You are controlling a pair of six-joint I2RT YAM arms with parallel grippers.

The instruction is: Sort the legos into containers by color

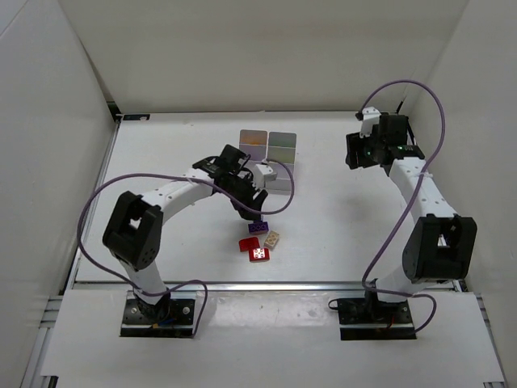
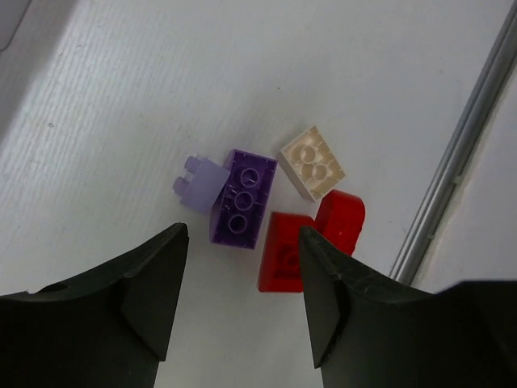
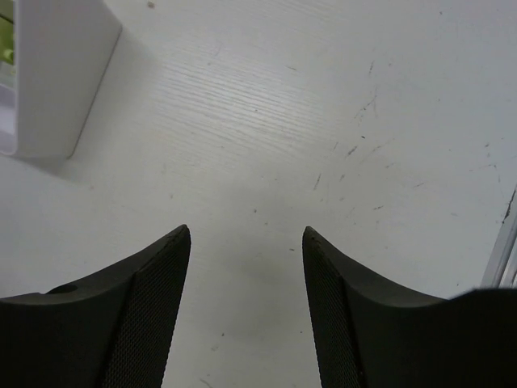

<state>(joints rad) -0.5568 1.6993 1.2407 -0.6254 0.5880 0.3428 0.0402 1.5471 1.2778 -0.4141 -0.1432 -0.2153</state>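
On the white table (image 1: pixel 339 226), the left gripper (image 2: pixel 242 234) hangs with its jaws spread wide and nothing between them, above a tight cluster of legos just in front of the containers (image 1: pixel 280 149). The left arm covers the near part of that white block in the top view, so only two far cells show plainly and their contents are too small to make out. In the left wrist view a purple brick (image 2: pixel 242 198) lies underside up, three round tubes in a row, its long axis running from upper right to lower left. A pale lilac piece (image 2: pixel 198 184) touches its left side, its shape hard to read. A tan brick (image 2: pixel 313 162), underside up, sits just right of the purple one, its long axis slanting toward the lower right. Two red bricks (image 2: pixel 287 250) lie below, one partly hidden behind the right finger (image 2: pixel 323 283). Well apart on the right, the right gripper (image 3: pixel 246 230) is also spread, over bare table, with a container corner (image 3: pixel 48 81) cut off at the frame's edge.
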